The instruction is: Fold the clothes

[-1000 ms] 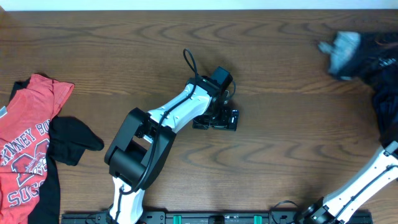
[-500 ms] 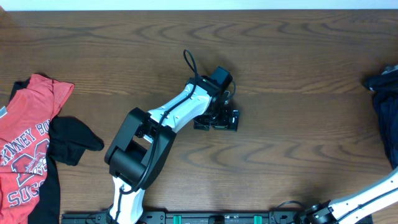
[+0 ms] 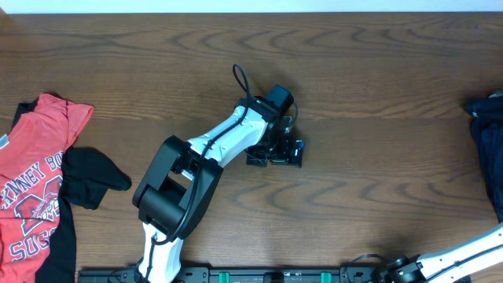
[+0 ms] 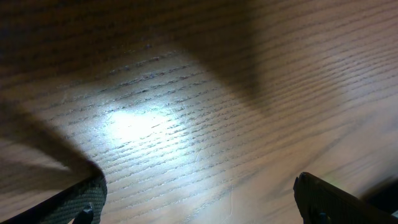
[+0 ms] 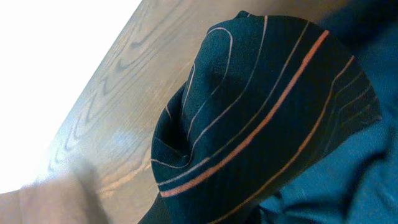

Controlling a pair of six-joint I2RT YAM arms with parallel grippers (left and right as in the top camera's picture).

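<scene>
The red T-shirt (image 3: 35,181) lies at the left edge of the table (image 3: 377,189), the left fingers (image 4: 336,202) stand wide apart and empty above the centre, and the right fingers, closed, stay out of view, their camera facing the striped black jersey (image 5: 261,112) at the right.

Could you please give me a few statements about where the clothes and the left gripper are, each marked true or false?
1. The left gripper is open over bare table, with nothing between its fingers. True.
2. The red T-shirt lies at the table's right edge. False: it lies at the left edge, with a black piece beside it.
3. The dark jersey filling the right wrist view has thin orange lines. True.
4. The left gripper rests on the red T-shirt. False: it is near the middle of the table, well apart from the shirt.
</scene>
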